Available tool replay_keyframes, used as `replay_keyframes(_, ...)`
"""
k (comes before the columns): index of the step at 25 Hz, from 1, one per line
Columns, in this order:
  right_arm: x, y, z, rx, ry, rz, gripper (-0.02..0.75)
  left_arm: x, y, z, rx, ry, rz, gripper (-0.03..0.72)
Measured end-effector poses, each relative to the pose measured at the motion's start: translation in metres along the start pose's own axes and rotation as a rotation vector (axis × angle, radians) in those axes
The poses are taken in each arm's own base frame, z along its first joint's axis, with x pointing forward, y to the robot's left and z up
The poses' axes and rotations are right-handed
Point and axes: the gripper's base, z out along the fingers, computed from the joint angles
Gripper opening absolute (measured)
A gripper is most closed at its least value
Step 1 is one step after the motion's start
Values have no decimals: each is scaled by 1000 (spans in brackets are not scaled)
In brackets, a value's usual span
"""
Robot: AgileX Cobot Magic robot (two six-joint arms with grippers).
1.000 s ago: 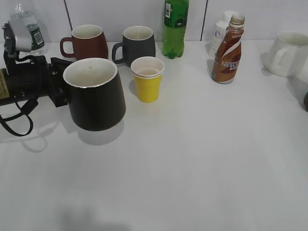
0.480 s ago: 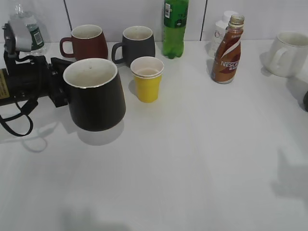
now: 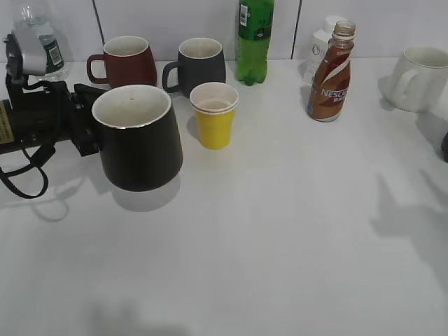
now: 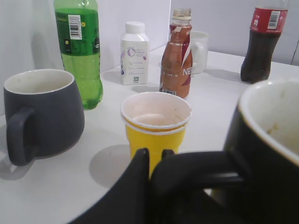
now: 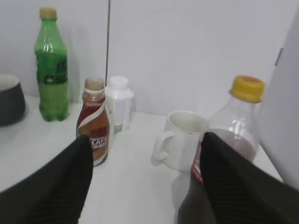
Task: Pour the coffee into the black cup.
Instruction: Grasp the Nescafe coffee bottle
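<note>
The coffee bottle [image 3: 330, 73], capped with a brown-and-white label, stands at the back right of the table. It also shows in the left wrist view [image 4: 177, 60] and the right wrist view [image 5: 95, 123]. The black cup [image 3: 136, 136] is at the left, upright, white inside. My left gripper [image 3: 85, 129] is shut on its handle [image 4: 196, 168]; the fingertips [image 4: 154, 154] and cup wall [image 4: 271, 154] show in the left wrist view. My right gripper [image 5: 145, 140] is open and empty, apart from the coffee bottle. It is outside the exterior view.
A yellow paper cup [image 3: 214, 115] stands right of the black cup. A maroon mug [image 3: 126, 61], dark grey mug [image 3: 199, 64], green bottle [image 3: 254, 38] and white bottle [image 3: 320, 43] line the back. A white mug [image 3: 420, 78] and a yellow-capped bottle [image 5: 233, 130] are at far right.
A shadow of the right arm has appeared and grown on the table at the right edge of the exterior view. The left arm and black cup have not moved.
</note>
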Motion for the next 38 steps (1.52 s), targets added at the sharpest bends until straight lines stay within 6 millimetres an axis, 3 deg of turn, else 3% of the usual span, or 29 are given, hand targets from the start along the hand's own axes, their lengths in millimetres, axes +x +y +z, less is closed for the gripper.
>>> replay_keyframes(5, 17, 7, 24, -63, 9, 7, 561, 0, 0, 0, 0, 0, 0, 43)
replay_keyframes(13, 47, 15, 63, -121, 36, 173, 561, 0, 0, 0, 1, 1, 0, 43)
replay_keyframes(23, 86, 38, 99, -359, 150, 69, 564, 0, 0, 0, 1, 1, 1, 43)
replay_keyframes(29, 96, 40, 131, -383, 178, 79, 661, 0, 0, 0, 1, 1, 1, 43)
replay_keyframes(38, 118, 52, 179, -414, 213, 88, 673, 0, 0, 0, 1, 1, 1, 43)
